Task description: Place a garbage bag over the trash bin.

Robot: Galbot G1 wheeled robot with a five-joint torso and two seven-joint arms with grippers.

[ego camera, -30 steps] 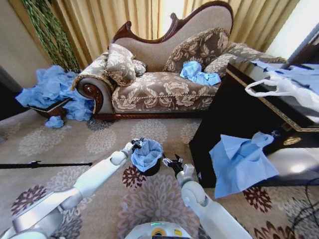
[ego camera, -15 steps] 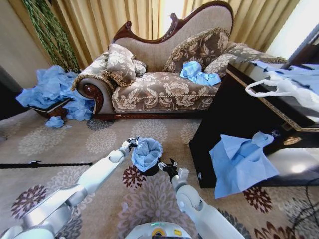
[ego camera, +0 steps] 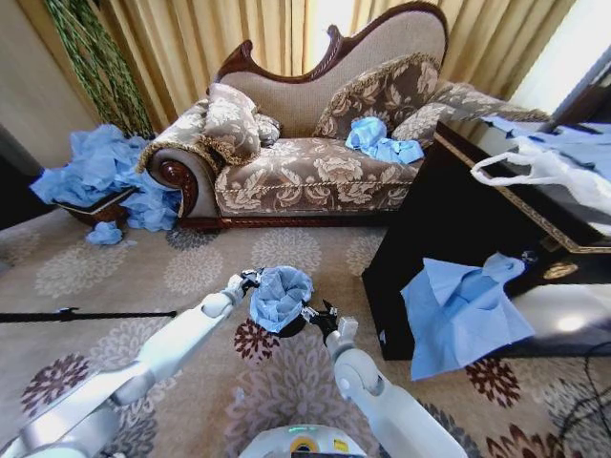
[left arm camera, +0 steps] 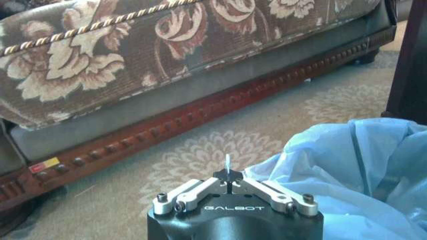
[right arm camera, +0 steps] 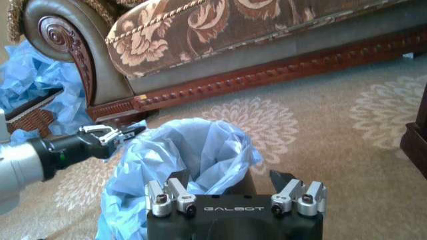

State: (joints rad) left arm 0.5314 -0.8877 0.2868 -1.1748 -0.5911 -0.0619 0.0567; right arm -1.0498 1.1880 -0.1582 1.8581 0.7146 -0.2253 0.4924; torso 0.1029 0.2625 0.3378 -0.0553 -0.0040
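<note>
The trash bin (ego camera: 291, 327) stands on the carpet near the robot, in front of the sofa (ego camera: 315, 143). The garbage bag (ego camera: 279, 294) is draped over its mouth, bunched rather than seated. The left gripper (ego camera: 252, 278) pinches the bag's left edge, fingers clenched. The right gripper (right arm camera: 235, 192), fingers spread, sits at the bin's near-right rim. Risks: thin film tearing under pull; the light bin tipping; the ungripped edge slipping off the rim.

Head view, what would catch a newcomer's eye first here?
First, the light-blue garbage bag bunched over the black trash bin on the carpet, with the left gripper pinching its edge and the right gripper open at the other side. Behind stands the ornate sofa.
</note>
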